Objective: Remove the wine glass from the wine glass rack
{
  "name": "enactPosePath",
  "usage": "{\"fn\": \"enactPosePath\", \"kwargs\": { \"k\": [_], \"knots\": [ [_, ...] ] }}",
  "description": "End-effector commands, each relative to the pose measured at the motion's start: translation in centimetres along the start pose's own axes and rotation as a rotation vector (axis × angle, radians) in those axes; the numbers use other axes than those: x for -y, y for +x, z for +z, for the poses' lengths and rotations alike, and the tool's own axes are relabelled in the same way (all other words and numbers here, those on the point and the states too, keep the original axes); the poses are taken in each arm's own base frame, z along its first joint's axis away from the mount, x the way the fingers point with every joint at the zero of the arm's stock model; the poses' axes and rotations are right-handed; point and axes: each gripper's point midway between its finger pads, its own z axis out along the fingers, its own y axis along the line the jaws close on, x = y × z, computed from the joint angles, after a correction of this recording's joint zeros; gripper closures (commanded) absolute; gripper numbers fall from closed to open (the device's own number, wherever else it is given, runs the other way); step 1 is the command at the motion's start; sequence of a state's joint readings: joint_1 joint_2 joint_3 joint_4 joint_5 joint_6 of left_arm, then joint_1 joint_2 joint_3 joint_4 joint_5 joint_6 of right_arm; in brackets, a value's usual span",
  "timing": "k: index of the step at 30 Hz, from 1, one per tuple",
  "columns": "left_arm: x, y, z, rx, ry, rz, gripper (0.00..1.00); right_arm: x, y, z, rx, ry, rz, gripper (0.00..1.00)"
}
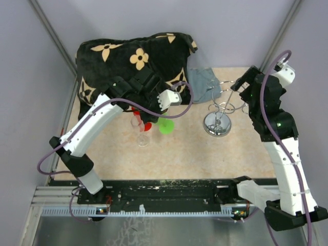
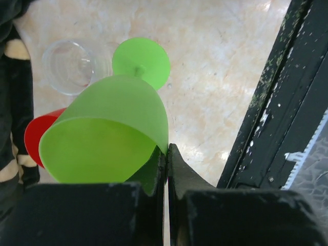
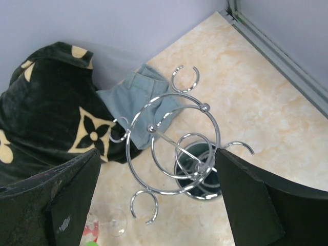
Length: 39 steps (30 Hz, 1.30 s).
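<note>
Surface (image 1: 179,154): beige stone-look, grey walls around.
Wine glass (image 2: 113,128): green, well left of the rack (image 1: 218,124), beside a clear glass (image 2: 69,66) and a red glass (image 2: 38,138).
Left pincer (image 2: 167,154): clamped on its rim.
Right pincer (image 3: 159,189): fingers wide apart over the rack.
Progress: we judge the removal done; only setting down is left.

A robot test cell in a lab: plain lilac walls (image 1: 230,31) and metal posts (image 1: 50,28) box in a small marbled table (image 1: 205,159). Two arms (image 1: 97,122) are bolted to a black rail (image 1: 169,192) at its near edge, with cables (image 1: 39,165) looping. Just behind the left gripper (image 1: 168,100), a blanket (image 1: 128,56) lies bundled.
</note>
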<state>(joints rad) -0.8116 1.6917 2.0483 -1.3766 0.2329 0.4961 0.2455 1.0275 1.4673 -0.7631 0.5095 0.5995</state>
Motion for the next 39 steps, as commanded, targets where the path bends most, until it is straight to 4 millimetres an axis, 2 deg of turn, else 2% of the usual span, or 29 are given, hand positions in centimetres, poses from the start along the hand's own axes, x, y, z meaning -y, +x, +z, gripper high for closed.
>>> {"fn": "enactPosePath", "kwargs": {
  "k": [1,6,13,20,24,32,39],
  "knots": [
    [-0.3,2.1,0.7,-0.120,-0.048,0.067,1.00,1.6,-0.9,-1.3,0.051,0.038,0.037,0.07],
    [0.0,2.6,2.4,-0.166,-0.018,0.074,1.00,2.0,-0.9,-1.6,0.053,0.047,0.039,0.07],
    [1.0,4.3,5.1,-0.249,0.052,0.067,1.00,1.9,-0.9,-1.6,0.052,0.041,0.041,0.07],
    [2.4,4.3,6.4,-0.273,0.100,0.086,1.00,1.7,-0.6,-1.3,0.046,0.038,0.031,0.06],
    [2.6,4.5,7.3,-0.295,0.114,0.080,1.00,1.8,-0.6,-1.3,0.049,0.038,0.031,0.06],
    [3.6,5.7,9.1,-0.358,0.157,0.068,1.00,1.9,-0.8,-1.3,0.055,0.041,0.032,0.05],
    [3.1,6.2,10.2,-0.375,0.132,0.067,1.00,1.8,-0.9,-1.4,0.059,0.040,0.029,0.05]
  ]
}}
